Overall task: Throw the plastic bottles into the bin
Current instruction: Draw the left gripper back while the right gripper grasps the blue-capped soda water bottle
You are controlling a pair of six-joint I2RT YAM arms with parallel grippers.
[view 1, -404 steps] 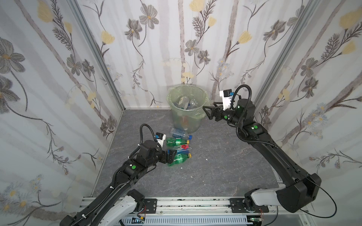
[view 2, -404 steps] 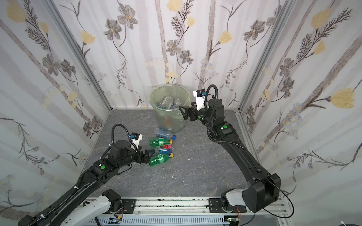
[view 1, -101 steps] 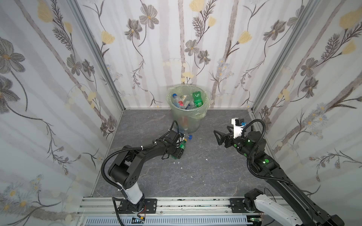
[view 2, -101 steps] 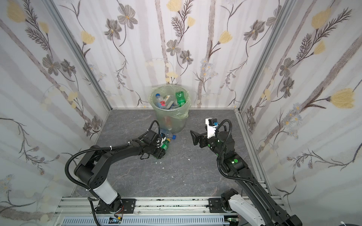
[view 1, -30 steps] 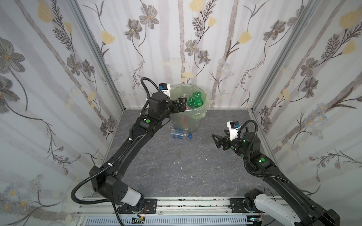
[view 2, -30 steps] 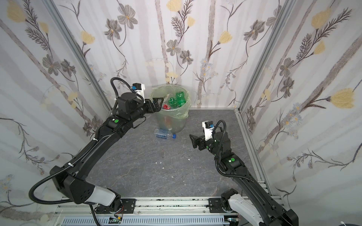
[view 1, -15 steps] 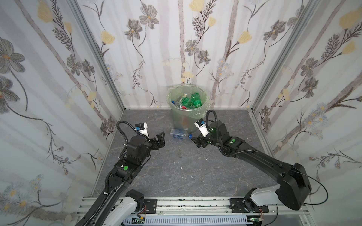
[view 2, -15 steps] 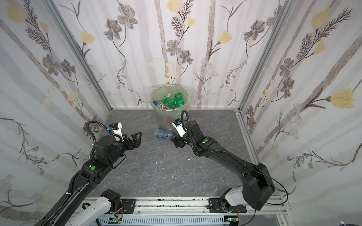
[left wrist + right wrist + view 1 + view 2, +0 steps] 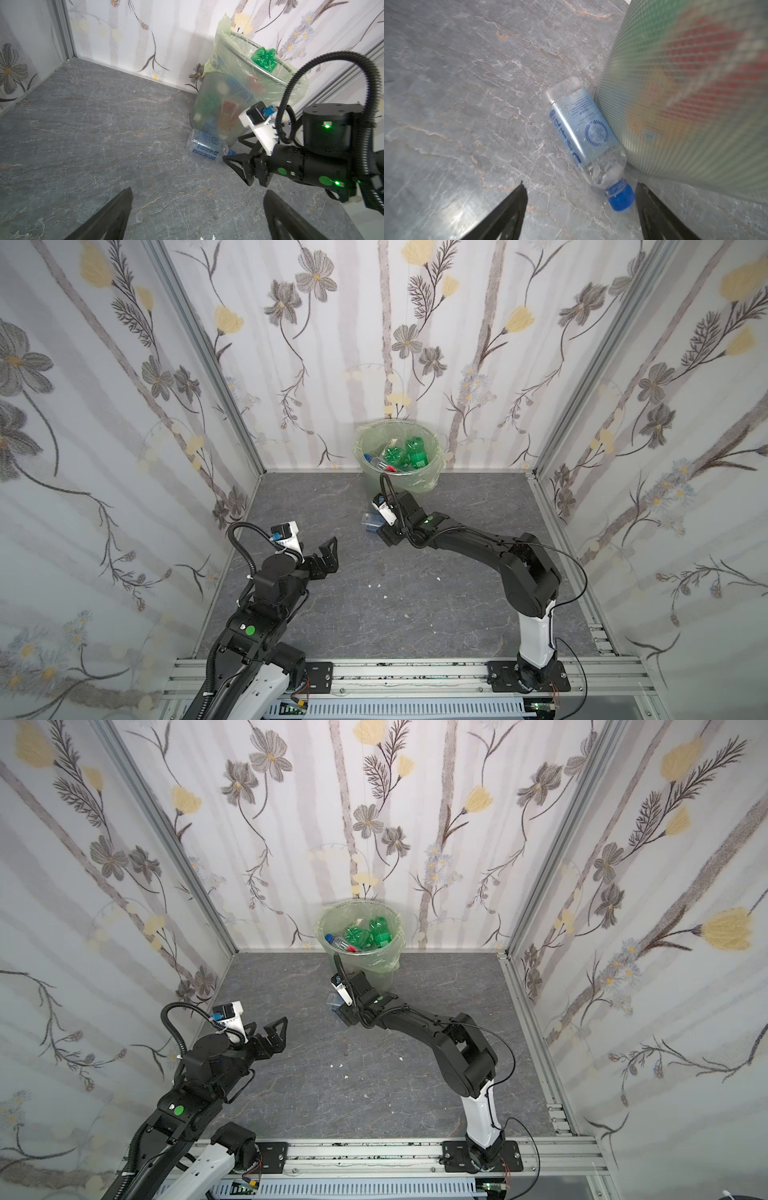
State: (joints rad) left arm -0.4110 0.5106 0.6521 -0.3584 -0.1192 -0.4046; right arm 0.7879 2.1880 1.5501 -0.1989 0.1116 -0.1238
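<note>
Bin (image 9: 371,485) stands on the floor (image 9: 415,614) against the back wall (image 9: 332,364), about mid-width in both top views. It has a mesh wall, with a yellow-green liner (image 9: 430,477) folded over the rim. Near the top inside are green bottles (image 9: 409,452), a clear one with a blue cap and something red-capped beside them.

One bottle (image 9: 583,128) is outside. It is clear, with a blue label and a blue cap. It lies on its side on the floor, its label side against the foot of the bin and its cap end toward the right gripper.

Right gripper (image 9: 579,187) is low over the floor, just in front of the bin, jaws apart, nothing grasped. The cap sits between the two fingers, close to the one on the bin side. The wrist view is blurred, so contact there cannot be told. The other finger is well clear of the bottle.

Left gripper (image 9: 318,549) is spread wide and empty. It is raised above the floor, well apart from bottle and bin, and pointed toward them.

A few white scraps (image 9: 378,585) lie mid-floor, between the two arms.
</note>
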